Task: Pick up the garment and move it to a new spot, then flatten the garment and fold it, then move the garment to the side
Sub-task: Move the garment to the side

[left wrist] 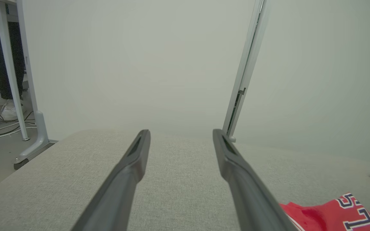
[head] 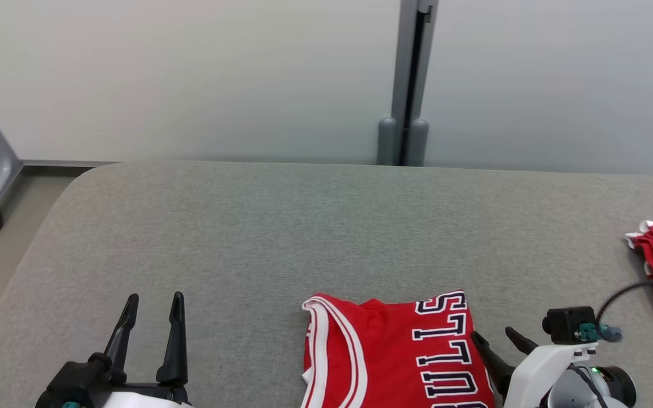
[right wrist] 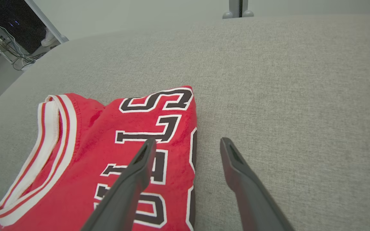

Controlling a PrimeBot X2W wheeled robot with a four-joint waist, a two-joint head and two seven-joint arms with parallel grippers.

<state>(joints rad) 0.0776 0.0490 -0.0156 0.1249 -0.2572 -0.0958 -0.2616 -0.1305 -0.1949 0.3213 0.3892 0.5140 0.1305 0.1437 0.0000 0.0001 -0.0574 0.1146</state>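
**Folded jersey waiting for its move aside**

The grey worktop [head: 326, 226] is carrying the red garment [head: 394, 357], which is lying folded near the front edge with the lettering up. The right tool [head: 494, 334] is standing with fingers spread across the garment's right edge, one finger above the cloth and one above bare worktop. The left tool [head: 155, 297] is also spread, well apart on the left. To my eye, the grip should be catching all layers together, so the fold is not opening during the move.
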